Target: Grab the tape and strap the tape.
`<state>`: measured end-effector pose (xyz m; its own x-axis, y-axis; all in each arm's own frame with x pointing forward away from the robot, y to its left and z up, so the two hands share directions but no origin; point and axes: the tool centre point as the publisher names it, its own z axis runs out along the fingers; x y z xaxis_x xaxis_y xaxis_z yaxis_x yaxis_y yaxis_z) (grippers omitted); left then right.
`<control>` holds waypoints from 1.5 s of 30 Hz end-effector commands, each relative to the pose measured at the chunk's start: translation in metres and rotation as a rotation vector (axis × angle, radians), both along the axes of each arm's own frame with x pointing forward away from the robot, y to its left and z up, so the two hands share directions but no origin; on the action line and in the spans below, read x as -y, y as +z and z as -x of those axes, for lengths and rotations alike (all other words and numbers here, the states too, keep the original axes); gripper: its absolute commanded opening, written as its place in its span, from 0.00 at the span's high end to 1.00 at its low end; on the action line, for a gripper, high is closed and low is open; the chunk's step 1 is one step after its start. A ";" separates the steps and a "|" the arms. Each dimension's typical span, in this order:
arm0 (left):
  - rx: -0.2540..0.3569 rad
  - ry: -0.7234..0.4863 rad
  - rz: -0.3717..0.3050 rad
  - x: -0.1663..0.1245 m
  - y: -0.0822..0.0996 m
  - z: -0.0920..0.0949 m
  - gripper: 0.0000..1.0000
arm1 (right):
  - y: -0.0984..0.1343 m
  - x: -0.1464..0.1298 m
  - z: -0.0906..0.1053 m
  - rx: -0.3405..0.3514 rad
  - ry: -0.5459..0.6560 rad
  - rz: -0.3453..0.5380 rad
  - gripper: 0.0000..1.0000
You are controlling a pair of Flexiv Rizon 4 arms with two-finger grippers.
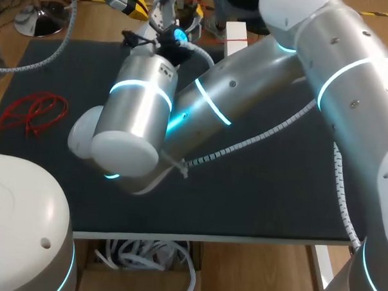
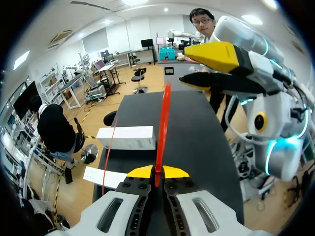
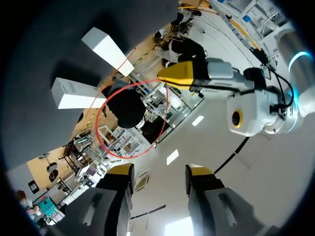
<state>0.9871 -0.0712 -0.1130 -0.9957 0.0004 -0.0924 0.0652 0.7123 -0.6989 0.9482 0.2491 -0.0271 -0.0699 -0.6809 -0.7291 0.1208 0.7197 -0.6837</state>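
A bunch of red tape [image 1: 31,112] lies on the left side of the dark tabletop [image 1: 256,200]. The left hand [image 2: 156,172] is closed tight on a red tape loop [image 2: 162,123]. The right hand [image 3: 160,171] is open near the loop and holds nothing.

desk [image 1: 256,206] top: dark, matt, felt-like. arm shells [image 1: 141,111]: smooth satin silver, looks metal. tape [image 2: 163,118]: thin red glossy plastic. left tool [image 2: 157,172] tips: yellow matt plastic. white box [image 2: 126,137]: matt card.
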 end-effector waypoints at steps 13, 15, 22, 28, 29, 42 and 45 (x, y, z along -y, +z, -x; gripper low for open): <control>-0.001 -0.001 -0.003 0.000 0.000 0.000 1.00 | 0.029 0.049 -0.004 -0.013 -0.030 -0.034 0.53; -0.001 -0.001 -0.003 0.000 0.000 0.000 1.00 | 0.033 0.053 -0.002 -0.003 -0.024 -0.037 0.00; -0.001 -0.001 -0.003 0.000 0.000 0.000 1.00 | 0.036 0.057 -0.001 0.000 -0.013 -0.015 0.00; -0.001 -0.001 -0.003 0.000 0.000 0.000 1.00 | 0.036 0.057 -0.001 0.000 -0.013 -0.015 0.00; -0.001 -0.001 -0.003 0.000 0.000 0.000 1.00 | 0.036 0.057 -0.001 0.000 -0.013 -0.015 0.00; -0.143 0.357 -0.195 -0.097 -0.044 -0.001 1.00 | 0.036 0.057 -0.001 0.000 -0.013 -0.015 0.00; -0.181 0.411 -0.240 -0.123 -0.059 0.004 1.00 | 0.036 0.057 -0.001 0.000 -0.013 -0.015 0.00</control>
<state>0.9942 0.0325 -0.1657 -0.9492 -0.3144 0.0147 -0.2735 0.8009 -0.5328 0.9489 0.1928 0.0058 -0.0758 -0.6660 -0.7421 0.1352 0.7305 -0.6694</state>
